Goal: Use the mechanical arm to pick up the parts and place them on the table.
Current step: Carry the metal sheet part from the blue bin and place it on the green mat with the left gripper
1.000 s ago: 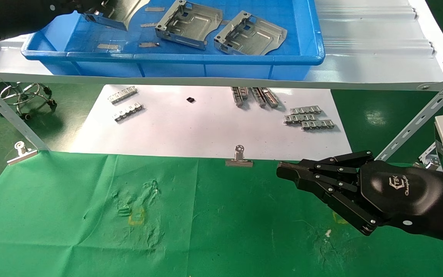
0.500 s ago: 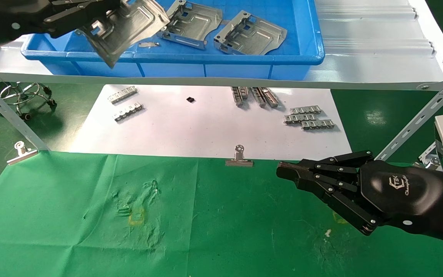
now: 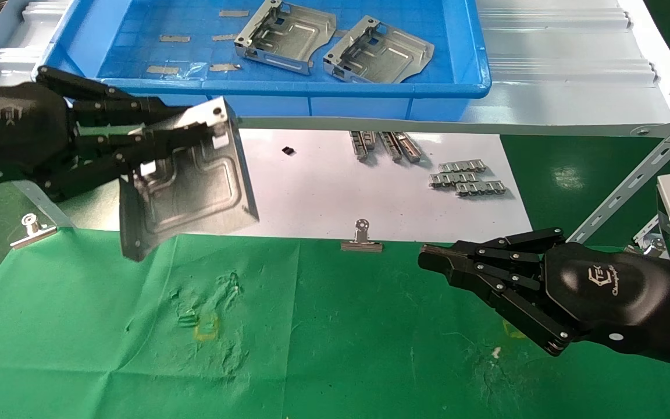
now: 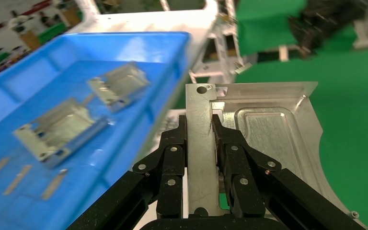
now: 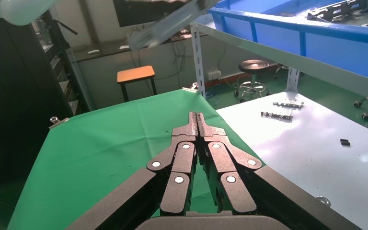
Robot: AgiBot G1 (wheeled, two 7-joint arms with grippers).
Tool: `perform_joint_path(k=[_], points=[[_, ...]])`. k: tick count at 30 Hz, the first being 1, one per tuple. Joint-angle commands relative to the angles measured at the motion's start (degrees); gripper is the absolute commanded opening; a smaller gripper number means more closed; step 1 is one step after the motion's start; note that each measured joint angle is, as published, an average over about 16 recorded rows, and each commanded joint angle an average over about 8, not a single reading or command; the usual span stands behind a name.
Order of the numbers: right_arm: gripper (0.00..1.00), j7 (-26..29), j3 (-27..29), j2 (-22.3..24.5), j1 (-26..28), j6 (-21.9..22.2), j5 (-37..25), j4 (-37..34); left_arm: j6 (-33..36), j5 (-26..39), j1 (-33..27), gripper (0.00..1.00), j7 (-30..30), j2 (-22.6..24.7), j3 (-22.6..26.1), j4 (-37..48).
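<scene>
Head view: left claw (image 3: pixel 163 148) clamped on bracket (image 3: pixel 189 186), table (image 3: pixel 312 349) below; right claw (image 3: pixel 437 259) closed, empty, parked above table.

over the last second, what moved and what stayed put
The left pincer, shut on a bracket, carried it out of the blue bin and down toward the robot; it now hangs tilted over the far edge of the green cloth, not yet set down. Two brackets lie in the bin as before. The right pincer stayed shut and parked over the cloth.
</scene>
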Motion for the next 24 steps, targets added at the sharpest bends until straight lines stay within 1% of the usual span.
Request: perform_joint_path(k=[1,7,12,18,24], points=[[0.0,0.0,0.0,0.0,0.0,0.0,0.0,0.0,0.7,-1.7,1.0,0.0,1.4,-1.2,1.5,-1.8],[0.0,0.0,0.0,0.0,0.0,0.0,0.0,0.0,0.6,-3.4,3.7,0.0,7.4,-6.0,8.5,-6.8],[0.0,0.0,0.0,0.0,0.0,0.0,0.0,0.0,0.1,-2.1,5.4,0.0,12.8,-7.7,14.3,-7.6],[0.0,0.0,0.0,0.0,0.0,0.0,0.0,0.0,-1.6,1.7,6.6,0.0,19.4,-6.4,18.5,-4.0],[0.0,0.0,0.0,0.0,0.0,0.0,0.0,0.0,-3.9,4.7,7.9,0.0,24.3,-3.1,20.2,0.8]])
